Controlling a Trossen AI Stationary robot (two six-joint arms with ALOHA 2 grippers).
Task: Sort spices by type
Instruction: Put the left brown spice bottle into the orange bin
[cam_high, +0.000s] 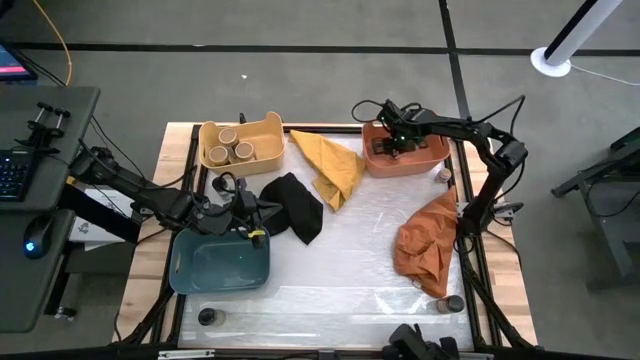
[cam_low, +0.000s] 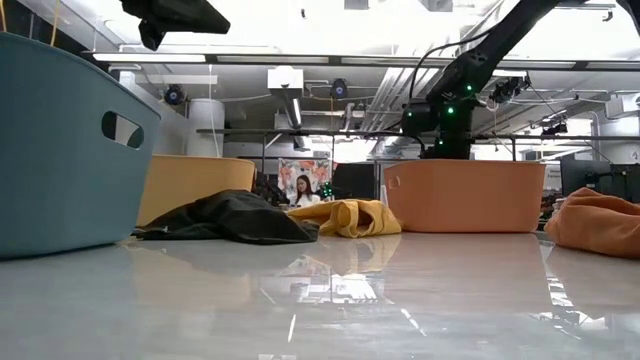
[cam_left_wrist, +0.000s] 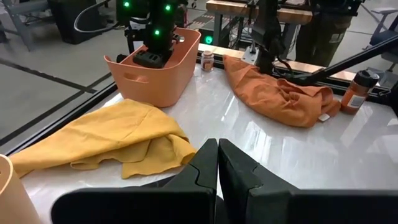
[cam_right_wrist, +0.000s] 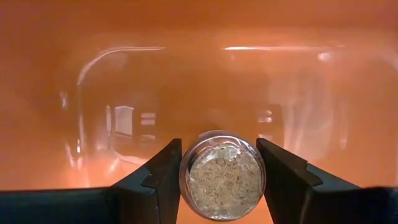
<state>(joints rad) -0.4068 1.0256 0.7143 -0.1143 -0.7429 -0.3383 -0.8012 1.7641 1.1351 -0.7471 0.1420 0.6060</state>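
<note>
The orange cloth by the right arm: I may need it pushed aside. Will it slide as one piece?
Probably not. The orange cloth lies crumpled in soft folds, so it likely bunches. The glossy table may let it slip easily.

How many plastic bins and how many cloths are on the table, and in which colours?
Plastic bins: 3 (yellow plastic bin, orange plastic bin, blue plastic bin)
Cloths: 3 (yellow cloth, black cloth, orange cloth)
Total: 6

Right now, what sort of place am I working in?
Likely an open robotics lab or workshop: exposed ceiling ducts, a wood-edged white table with coloured plastic bins like the orange bin, and a desk keyboard.
</note>
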